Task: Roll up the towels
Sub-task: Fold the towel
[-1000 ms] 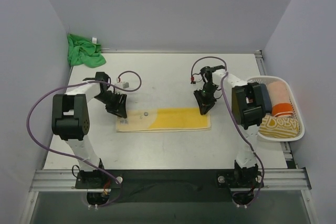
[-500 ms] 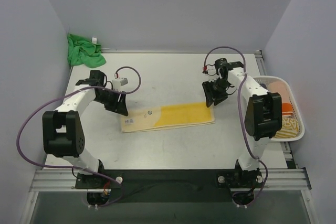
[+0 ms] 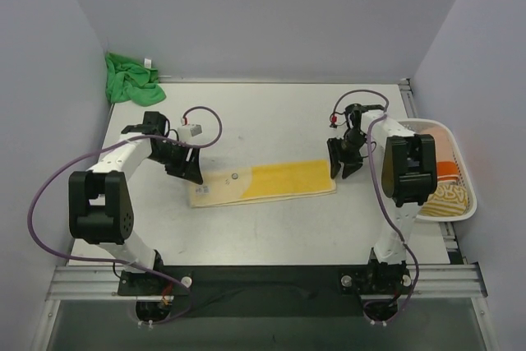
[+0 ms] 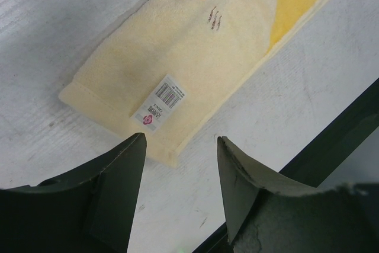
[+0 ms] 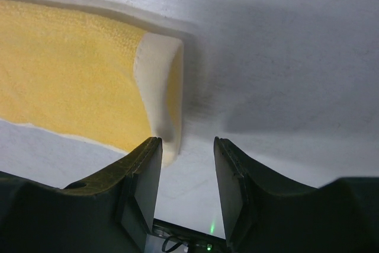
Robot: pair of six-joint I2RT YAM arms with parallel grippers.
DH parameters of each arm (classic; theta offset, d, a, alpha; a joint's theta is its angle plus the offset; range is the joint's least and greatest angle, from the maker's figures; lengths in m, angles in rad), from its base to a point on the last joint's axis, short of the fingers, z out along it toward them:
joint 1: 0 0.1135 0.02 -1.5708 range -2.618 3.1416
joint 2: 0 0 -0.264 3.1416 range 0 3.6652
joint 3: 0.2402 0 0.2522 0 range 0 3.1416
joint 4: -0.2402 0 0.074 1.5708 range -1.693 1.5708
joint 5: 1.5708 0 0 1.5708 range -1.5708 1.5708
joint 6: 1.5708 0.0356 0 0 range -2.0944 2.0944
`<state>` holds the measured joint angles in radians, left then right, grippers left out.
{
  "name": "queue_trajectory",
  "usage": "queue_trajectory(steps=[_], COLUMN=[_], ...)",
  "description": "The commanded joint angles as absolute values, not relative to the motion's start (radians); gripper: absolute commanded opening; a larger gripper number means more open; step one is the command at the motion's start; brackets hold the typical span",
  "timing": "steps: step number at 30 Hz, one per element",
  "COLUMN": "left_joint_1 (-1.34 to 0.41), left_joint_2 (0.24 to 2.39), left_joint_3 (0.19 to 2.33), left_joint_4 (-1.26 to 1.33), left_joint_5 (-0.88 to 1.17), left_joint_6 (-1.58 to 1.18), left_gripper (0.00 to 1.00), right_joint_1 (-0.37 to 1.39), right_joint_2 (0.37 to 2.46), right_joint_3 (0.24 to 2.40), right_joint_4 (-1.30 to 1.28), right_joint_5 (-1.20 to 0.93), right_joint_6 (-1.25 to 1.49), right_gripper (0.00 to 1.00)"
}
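Note:
The pale yellow towel [image 3: 263,182] lies flat as a long folded strip in the middle of the table. Its pale end with a barcode label [image 4: 159,102] is at the left; its deeper yellow end [image 5: 77,81] is at the right, with the edge curled up a little. My left gripper [image 3: 189,172] is open, just above the strip's left end, holding nothing [image 4: 180,146]. My right gripper [image 3: 343,163] is open beside the strip's right end, empty [image 5: 188,146]. The green towel [image 3: 127,77] with a white tag lies crumpled at the far left corner.
A white slatted basket [image 3: 468,207] at the right edge holds several rolled cloths, orange and patterned. Grey walls close in the table on three sides. The dark front rail [image 3: 263,281] runs along the near edge.
My right gripper has moved a little right, off the towel's right end. The towel strip shifted and now lies slightly tilted. My left gripper stayed at the left end.

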<state>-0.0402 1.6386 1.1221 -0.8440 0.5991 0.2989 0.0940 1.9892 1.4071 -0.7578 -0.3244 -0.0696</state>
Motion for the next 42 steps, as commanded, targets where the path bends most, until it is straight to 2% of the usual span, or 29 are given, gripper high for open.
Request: queue_trajectory(steps=[1,11,12,19,22,23,32,42], left_joint_1=[-0.043,-0.043,-0.041,-0.041,-0.041,-0.041,-0.043,-0.074], left_joint_2=[1.625,1.609,1.611,1.620,1.626,1.626,1.611,1.669], left_joint_3=[1.135,1.143,1.146,1.166,1.173,1.173,1.152,1.158], left_joint_4=[-0.857,-0.862,-0.864,-0.864,-0.864,-0.864,-0.862,-0.824], left_joint_5=[0.603,0.588,0.586,0.580,0.578,0.578,0.600,0.624], left_joint_6=[0.302,0.301,0.302,0.291,0.287,0.285,0.288,0.244], left_gripper=[0.62,0.63,0.69,0.69,0.70,0.70,0.69,0.66], right_joint_1=[0.103,0.115,0.115,0.115,0.107,0.101,0.029,0.075], right_joint_2=[2.023,2.097,2.097,2.106,2.106,2.103,1.956,1.862], right_joint_3=[1.422,1.430,1.430,1.431,1.433,1.433,1.469,1.493], right_joint_4=[-0.785,-0.801,-0.810,-0.836,-0.842,-0.842,-0.887,-0.946], right_joint_5=[-0.351,-0.431,-0.428,-0.437,-0.436,-0.436,-0.422,-0.511], right_joint_6=[-0.037,-0.020,-0.020,-0.028,-0.029,-0.031,-0.089,-0.087], right_gripper=[0.41,0.34,0.33,0.28,0.09,0.00,0.00,0.00])
